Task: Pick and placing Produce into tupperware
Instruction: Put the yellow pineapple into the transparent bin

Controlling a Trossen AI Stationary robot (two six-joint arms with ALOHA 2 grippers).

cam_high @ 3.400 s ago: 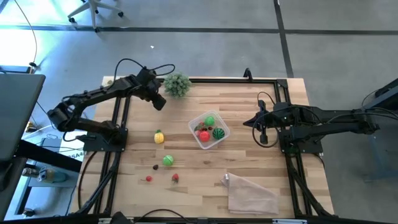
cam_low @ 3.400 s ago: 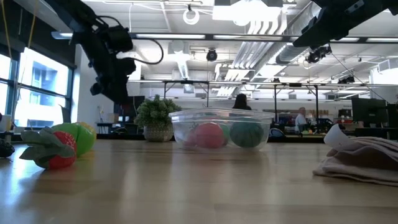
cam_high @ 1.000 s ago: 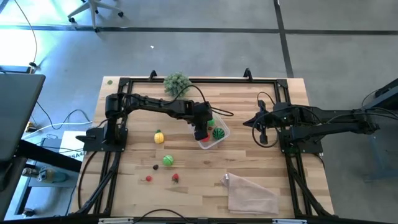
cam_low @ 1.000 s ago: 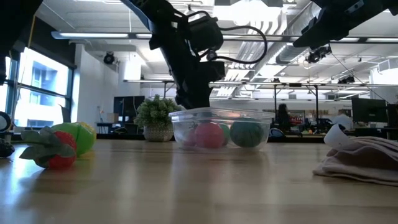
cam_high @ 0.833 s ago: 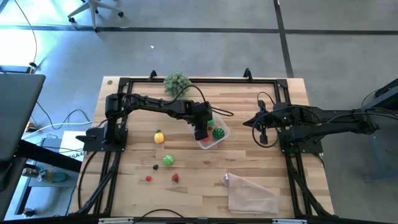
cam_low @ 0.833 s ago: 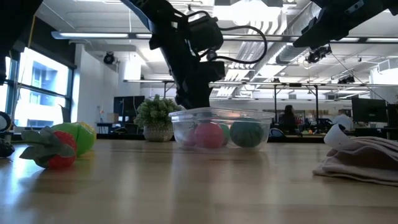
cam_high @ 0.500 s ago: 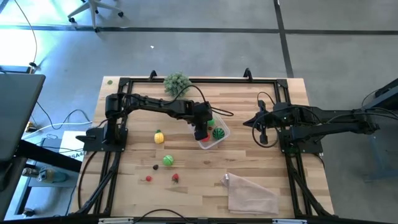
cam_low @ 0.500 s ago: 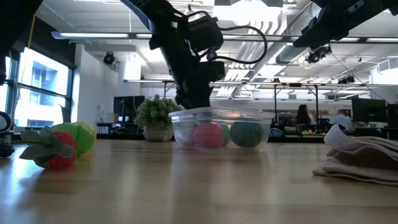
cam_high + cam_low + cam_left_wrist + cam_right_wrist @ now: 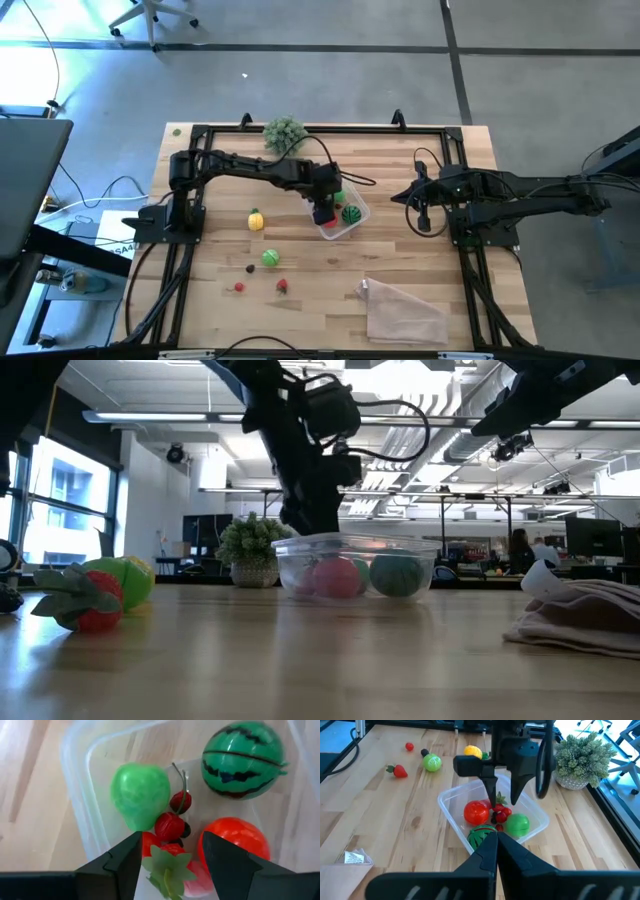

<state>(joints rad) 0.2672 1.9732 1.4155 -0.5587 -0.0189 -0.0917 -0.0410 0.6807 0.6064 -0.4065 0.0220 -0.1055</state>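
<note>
The clear tupperware (image 9: pixel 332 236) stands mid-table. It holds a green fruit (image 9: pixel 139 795), a striped melon ball (image 9: pixel 243 752), a red tomato (image 9: pixel 235 837), dark red cherries (image 9: pixel 172 822) and a strawberry (image 9: pixel 167 865). My left gripper (image 9: pixel 322 212) hangs open just above these, its fingers on either side of the strawberry and cherries, apart from them in the right wrist view (image 9: pixel 502 792). My right gripper (image 9: pixel 423 222) waits shut at the right. A yellow fruit (image 9: pixel 256 220), a green fruit (image 9: pixel 270 258) and small red and dark pieces (image 9: pixel 282 286) lie on the table to the left.
A grey-green potted clump (image 9: pixel 285 134) stands at the far edge. A folded beige cloth (image 9: pixel 403 310) lies at the near right. In the low view the tub (image 9: pixel 355 565) is at centre, with loose fruit (image 9: pixel 100 595) at the left.
My left gripper has swung from the back left to over the tupperware, opened wider, and has come down a little above its contents. Nothing on the table has moved.
</note>
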